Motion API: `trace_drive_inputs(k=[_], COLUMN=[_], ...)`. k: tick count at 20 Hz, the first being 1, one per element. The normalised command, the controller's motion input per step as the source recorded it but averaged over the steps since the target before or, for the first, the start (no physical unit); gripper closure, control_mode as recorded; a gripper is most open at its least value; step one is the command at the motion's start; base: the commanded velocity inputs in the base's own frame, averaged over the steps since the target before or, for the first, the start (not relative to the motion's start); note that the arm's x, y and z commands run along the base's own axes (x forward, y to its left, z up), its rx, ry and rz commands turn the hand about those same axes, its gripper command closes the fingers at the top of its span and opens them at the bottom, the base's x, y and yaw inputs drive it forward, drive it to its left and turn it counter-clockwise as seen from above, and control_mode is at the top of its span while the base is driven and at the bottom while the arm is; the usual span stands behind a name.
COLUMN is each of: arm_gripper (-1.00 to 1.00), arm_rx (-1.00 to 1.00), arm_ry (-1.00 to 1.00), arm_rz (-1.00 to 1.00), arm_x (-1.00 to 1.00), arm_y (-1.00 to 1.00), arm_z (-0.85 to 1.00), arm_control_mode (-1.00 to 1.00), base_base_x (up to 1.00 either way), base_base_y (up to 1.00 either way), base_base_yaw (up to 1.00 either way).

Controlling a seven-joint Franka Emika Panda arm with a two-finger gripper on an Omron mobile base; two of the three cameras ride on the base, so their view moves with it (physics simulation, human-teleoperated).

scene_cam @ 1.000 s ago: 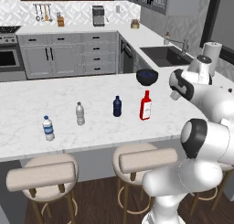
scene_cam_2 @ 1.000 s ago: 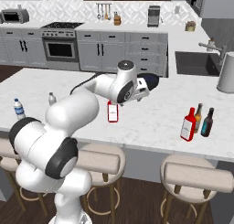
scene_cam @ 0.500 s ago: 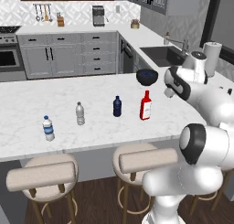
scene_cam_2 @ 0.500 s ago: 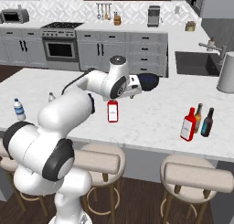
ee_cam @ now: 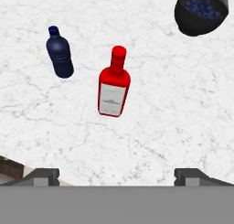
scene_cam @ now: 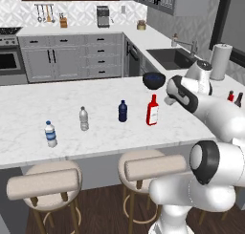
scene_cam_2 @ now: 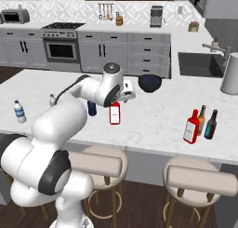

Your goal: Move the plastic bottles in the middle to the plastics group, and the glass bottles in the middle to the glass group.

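One red glass bottle (scene_cam: 152, 111) (scene_cam_2: 115, 113) (ee_cam: 113, 93) with a white label stands mid-counter, with the navy plastic bottle (scene_cam: 123, 111) (ee_cam: 60, 57) just to its left. My gripper (scene_cam: 168, 98) (scene_cam_2: 128, 90) (ee_cam: 116, 175) hovers above and slightly right of this red bottle, open, with nothing between its fingers. A second red bottle (scene_cam_2: 191, 127) stands at the right beside the glass group: a brown bottle (scene_cam_2: 201, 120) and a dark teal one (scene_cam_2: 211, 124). The plastics group is at the left: a plain clear bottle (scene_cam: 84, 119) and a labelled water bottle (scene_cam: 50, 134) (scene_cam_2: 19, 111).
A dark bowl (scene_cam: 154, 80) (scene_cam_2: 149, 83) (ee_cam: 200, 13) of blueberries sits behind the middle red bottle. A paper towel roll (scene_cam: 219, 61) stands near the sink (scene_cam: 170, 58). Stools (scene_cam: 43, 184) line the counter's near edge.
My arm has shifted slightly left toward the red bottle in the middle. The gripper has stayed open and the bottles have not moved.
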Motion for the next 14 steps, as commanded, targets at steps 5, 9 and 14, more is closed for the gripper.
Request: trace_drive_inputs(k=[5, 9, 14], arm_gripper=[-1.00, -1.00, -1.00], arm_rx=[0.00, 0.00, 0.03], arm_ry=[0.00, 0.00, 0.00], arm_rz=[0.00, 0.00, -0.03], arm_x=[0.24, 0.20, 0.27], arm_y=[0.37, 0.28, 0.18], arm_z=[0.00, -0.05, -0.20], arm_control_mode=[-1.00, -1.00, -1.00], base_base_x=[0.00, 0.00, 0.00], base_base_y=[0.00, 0.00, 0.00], base_base_yaw=[0.00, 0.00, 0.00])
